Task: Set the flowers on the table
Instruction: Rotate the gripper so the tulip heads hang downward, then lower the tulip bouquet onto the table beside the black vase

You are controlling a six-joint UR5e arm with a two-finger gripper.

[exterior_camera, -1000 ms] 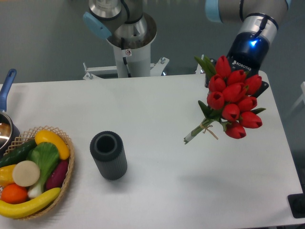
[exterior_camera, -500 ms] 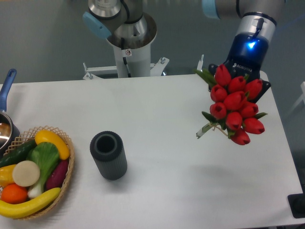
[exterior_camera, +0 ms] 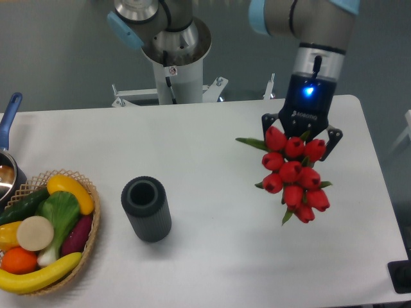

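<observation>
- We see the gripper [exterior_camera: 300,142] w/ dark fingers [exterior_camera: 334,141] straddling the flowers [exterior_camera: 294,174]; looks clamped on the bunch, held above the table [exterior_camera: 218,147], right side
- Flowers: glossy red heads, green leaves
- Ribbed dark cylinder cup [exterior_camera: 146,208], upright; woven basket [exterior_camera: 90,240] w/ fruit & veg
</observation>
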